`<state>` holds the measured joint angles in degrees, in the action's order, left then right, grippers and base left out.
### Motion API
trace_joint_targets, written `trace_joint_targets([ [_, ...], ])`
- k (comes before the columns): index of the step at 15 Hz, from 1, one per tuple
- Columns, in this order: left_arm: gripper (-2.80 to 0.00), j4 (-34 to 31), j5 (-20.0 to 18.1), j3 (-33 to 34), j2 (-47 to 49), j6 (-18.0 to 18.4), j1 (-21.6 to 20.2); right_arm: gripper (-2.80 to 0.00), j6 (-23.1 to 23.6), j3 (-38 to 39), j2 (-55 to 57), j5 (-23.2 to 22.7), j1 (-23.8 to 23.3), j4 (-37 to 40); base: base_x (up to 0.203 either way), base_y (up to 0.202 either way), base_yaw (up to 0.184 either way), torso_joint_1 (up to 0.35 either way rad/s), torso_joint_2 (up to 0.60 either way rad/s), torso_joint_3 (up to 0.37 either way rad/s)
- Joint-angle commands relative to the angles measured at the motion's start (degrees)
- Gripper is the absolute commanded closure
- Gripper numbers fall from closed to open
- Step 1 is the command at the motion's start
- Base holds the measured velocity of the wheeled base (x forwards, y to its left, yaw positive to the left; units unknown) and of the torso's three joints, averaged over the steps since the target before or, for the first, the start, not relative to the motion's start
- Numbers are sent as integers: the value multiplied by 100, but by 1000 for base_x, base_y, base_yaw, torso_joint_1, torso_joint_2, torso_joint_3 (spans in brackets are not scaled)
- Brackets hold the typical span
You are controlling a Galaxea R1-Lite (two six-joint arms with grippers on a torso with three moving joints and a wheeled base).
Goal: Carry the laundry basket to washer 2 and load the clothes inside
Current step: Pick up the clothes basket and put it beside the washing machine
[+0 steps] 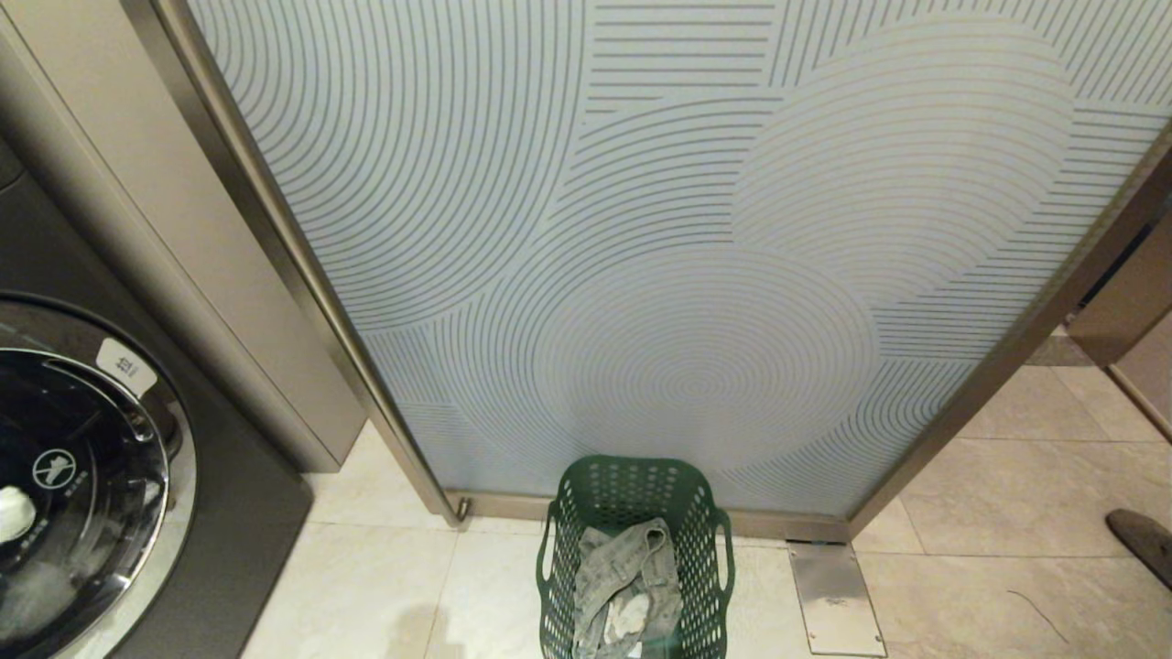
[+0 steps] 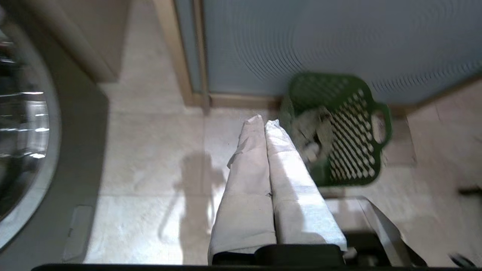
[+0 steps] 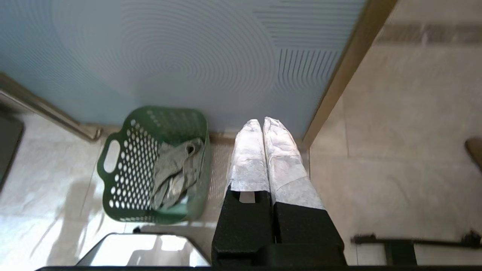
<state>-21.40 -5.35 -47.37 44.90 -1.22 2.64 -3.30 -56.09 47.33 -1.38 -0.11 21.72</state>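
You saw laundry basket (image 1: 634, 558) cut off at head view's near edge; only wrist views showed left end effector (image 2: 263, 122) and right end effector (image 3: 262, 123), both closed, empty.

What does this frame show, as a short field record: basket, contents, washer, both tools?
basket: dark green perforated plastic laundry basket, on the tiled floor by the frosted glass panel
contents: grey-beige fabric bundle inside
washer: dark grey front-loader, door shut, label unreadable
left tool: shut, empty, above floor
right tool: shut, empty
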Motion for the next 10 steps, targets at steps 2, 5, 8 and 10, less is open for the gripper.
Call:
trace_joint_targets([
  [2,0,48,-303,-747,2673,22,494,0,-60,-512,2190,-29,-4,-522,0,0,0,0,0,0],
  [5,0,495,-320,-999,3746,-99,1176,0,-108,-357,3080,-557,22,-1330,0,0,0,0,0,0],
  [8,0,842,-82,-1117,4533,-239,1329,0,-467,233,3795,-754,131,-2532,0,0,0,0,0,0],
  [10,0,1254,371,-1119,5059,-297,1367,0,-593,570,4414,-768,169,-3317,0,0,0,0,0,0],
])
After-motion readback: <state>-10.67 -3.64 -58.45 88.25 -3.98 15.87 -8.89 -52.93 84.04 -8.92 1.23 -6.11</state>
